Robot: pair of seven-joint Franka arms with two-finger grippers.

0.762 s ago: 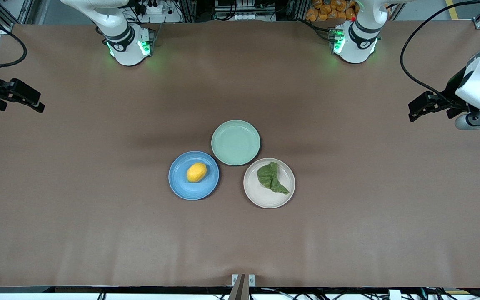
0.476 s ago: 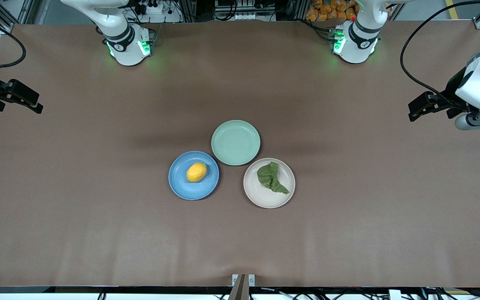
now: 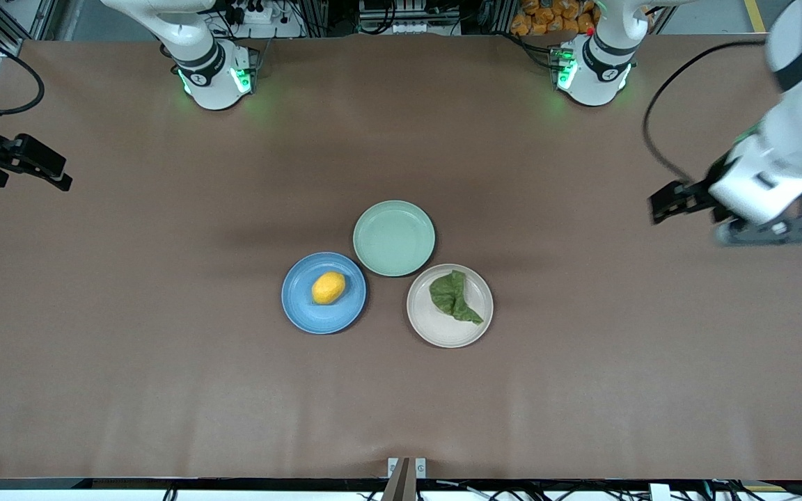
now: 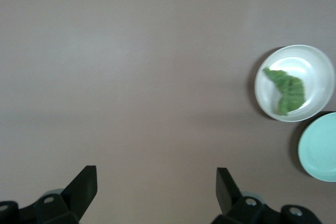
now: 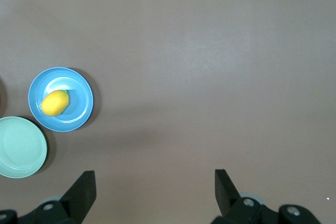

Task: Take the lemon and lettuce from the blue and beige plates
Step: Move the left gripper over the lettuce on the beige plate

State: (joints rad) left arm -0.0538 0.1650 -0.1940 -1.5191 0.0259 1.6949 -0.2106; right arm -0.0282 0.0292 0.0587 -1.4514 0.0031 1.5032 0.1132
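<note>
Our left gripper [image 3: 658,207] has swung in from the table's edge toward the lettuce [image 3: 454,296] on the beige plate [image 3: 443,332], fingers wide, so its reach has begun. Our right gripper [image 3: 60,179] waits wide open at its end, with the lemon [image 3: 328,287] untouched on the blue plate [image 3: 310,320].

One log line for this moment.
left gripper open over bare table | right gripper open, waiting | lemon on blue plate | lettuce on beige plate

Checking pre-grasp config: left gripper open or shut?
Open. In the left wrist view, the left gripper has its fingers spread wide apart over bare table, nothing between them.
</note>
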